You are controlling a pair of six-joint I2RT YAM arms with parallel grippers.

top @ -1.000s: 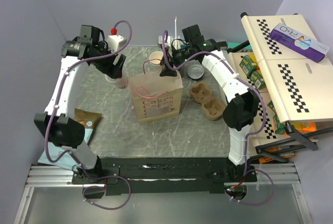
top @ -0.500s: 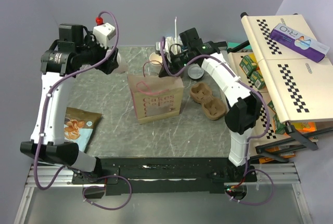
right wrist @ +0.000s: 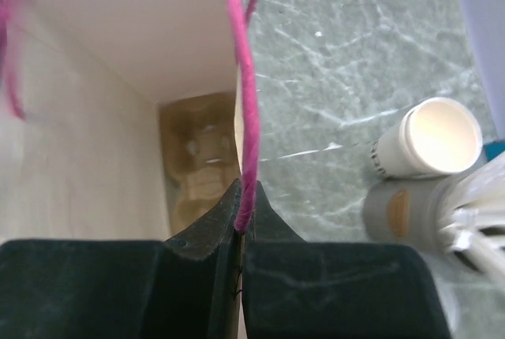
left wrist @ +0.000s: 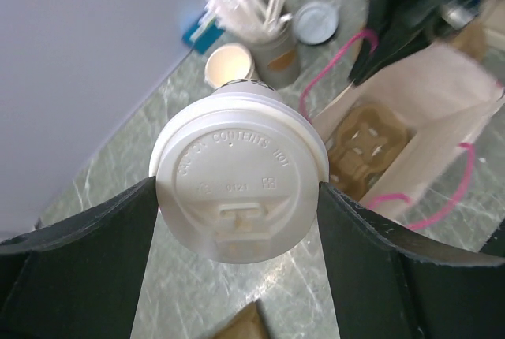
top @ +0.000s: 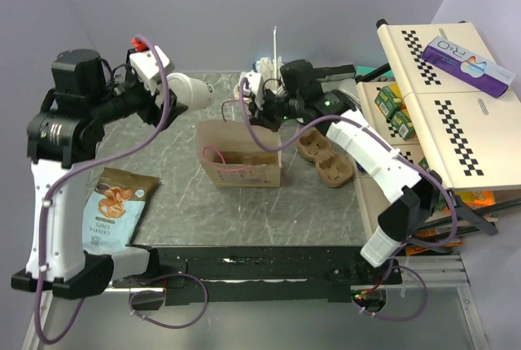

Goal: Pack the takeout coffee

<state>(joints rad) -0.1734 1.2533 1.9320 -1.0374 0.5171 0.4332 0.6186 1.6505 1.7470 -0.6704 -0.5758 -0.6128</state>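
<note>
Your left pincer (left wrist: pixel 237 197) grasps the lidded coffee cup (top: pixel 194 91) by its sides. The cup is held sideways in the air over the far left corner of the desk (top: pixel 171 191). Your right pincer (right wrist: pixel 241 205) is clenched on the rim of the paper bag (top: pixel 240 167), where the pink handle (right wrist: pixel 246 102) meets it. The bag stands mid-desk, with a cardboard tray (right wrist: pixel 201 165) inside.
</note>
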